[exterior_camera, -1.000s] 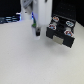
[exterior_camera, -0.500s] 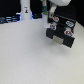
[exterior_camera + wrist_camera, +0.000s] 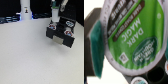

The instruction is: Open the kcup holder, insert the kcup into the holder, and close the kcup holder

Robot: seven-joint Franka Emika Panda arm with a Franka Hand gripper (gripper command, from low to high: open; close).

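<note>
Evidently clamped on the kcup [image 3: 128, 36], green lid facing the wrist camera, pincer [image 3: 56, 14] poised above the open kcup holder [image 3: 61, 33] on the worktop [image 3: 25, 55], presumably to line the pod over a free slot.

1. A pale table [image 3: 25, 55] fills most of the exterior view.
2. A white robot arm stands at the table's far edge.
3. A dark backdrop [image 3: 10, 7] rises behind the arm.
</note>
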